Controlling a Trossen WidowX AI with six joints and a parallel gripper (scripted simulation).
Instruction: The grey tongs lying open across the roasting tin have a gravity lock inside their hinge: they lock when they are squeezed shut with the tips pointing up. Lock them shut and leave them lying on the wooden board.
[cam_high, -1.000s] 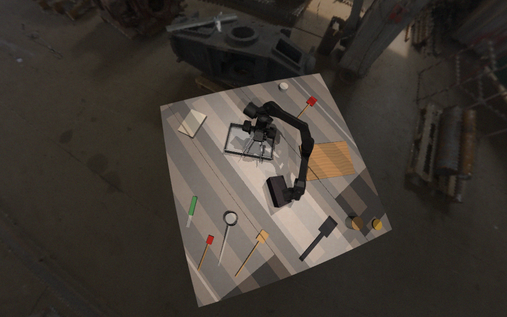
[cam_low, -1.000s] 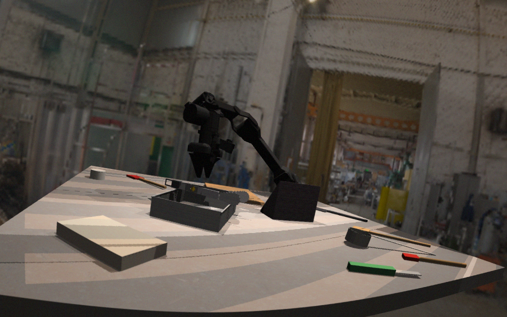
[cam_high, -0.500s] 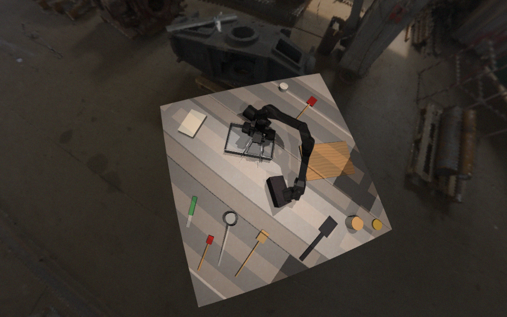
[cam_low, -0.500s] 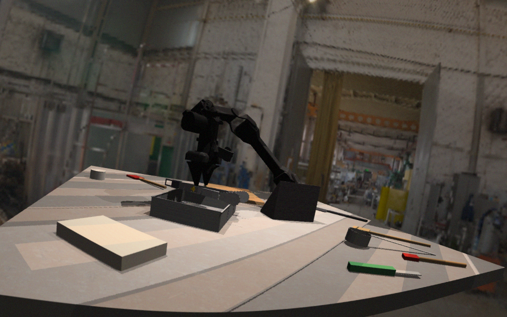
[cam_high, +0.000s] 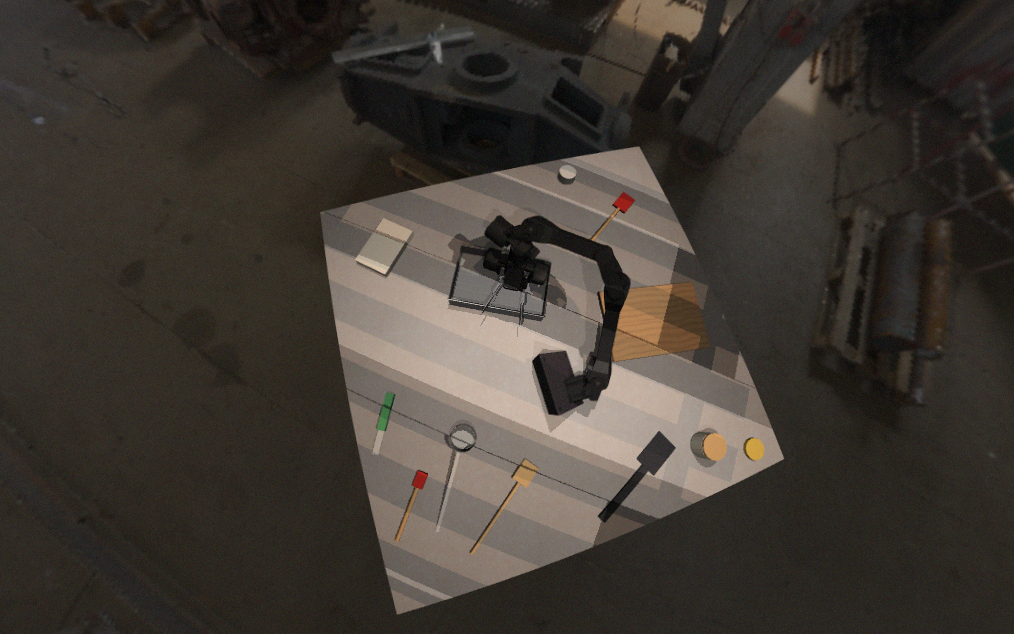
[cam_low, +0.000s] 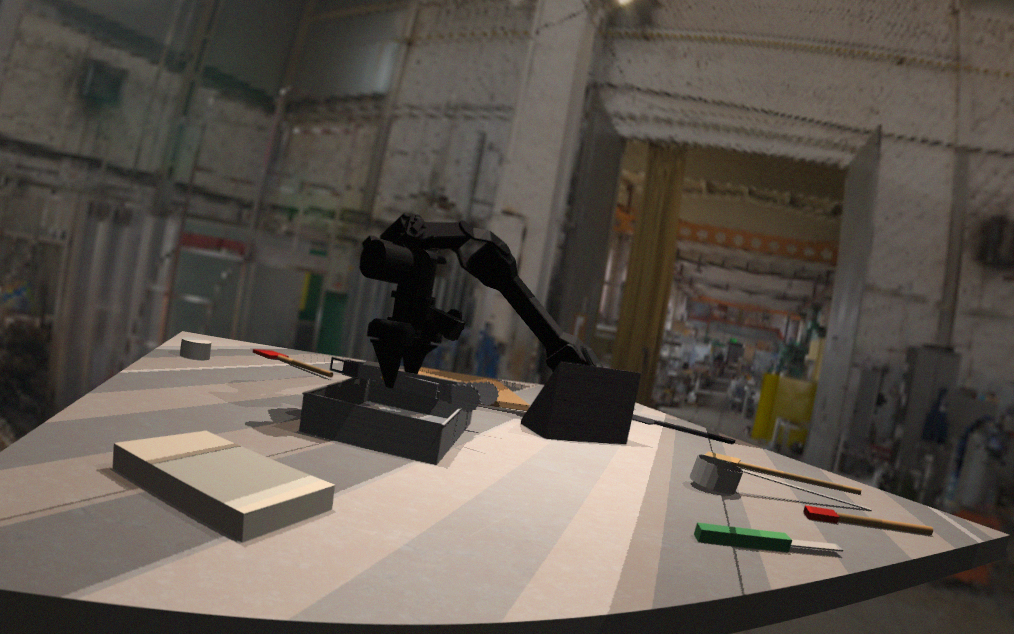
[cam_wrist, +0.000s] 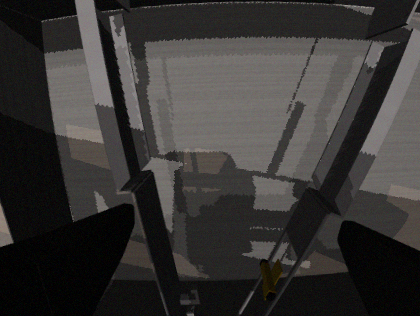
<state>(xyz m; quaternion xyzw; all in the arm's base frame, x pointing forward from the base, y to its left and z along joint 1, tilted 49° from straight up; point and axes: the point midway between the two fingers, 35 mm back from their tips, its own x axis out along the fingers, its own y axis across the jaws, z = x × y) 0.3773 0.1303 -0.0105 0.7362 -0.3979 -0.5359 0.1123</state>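
Note:
The grey tongs (cam_high: 521, 305) (cam_low: 478, 392) (cam_wrist: 97, 75) lie open across the roasting tin (cam_high: 497, 310) (cam_low: 366, 429) (cam_wrist: 210, 25). Their two arms spread apart in the wrist view, with a small yellow part on the right arm near the bottom. The hinge end is mostly hidden under the gripper in the top view. My gripper (cam_high: 513, 280) (cam_low: 400, 378) (cam_wrist: 238, 223) is open and points down low over the tin. Its fingertips stand outside the two tong arms, with nothing gripped. The wooden board (cam_high: 658, 321) (cam_low: 508, 394) lies right of the tin in the top view, partly behind the arm.
A cream block (cam_high: 384, 246) (cam_low: 224, 478) lies left of the tin. A red-headed tool (cam_high: 623, 202) and a white disc (cam_high: 566, 173) are at the back. Several utensils, including a green-handled knife (cam_high: 385, 411) and a black spatula (cam_high: 655, 453), lie in front. Two round jars or lids are front right.

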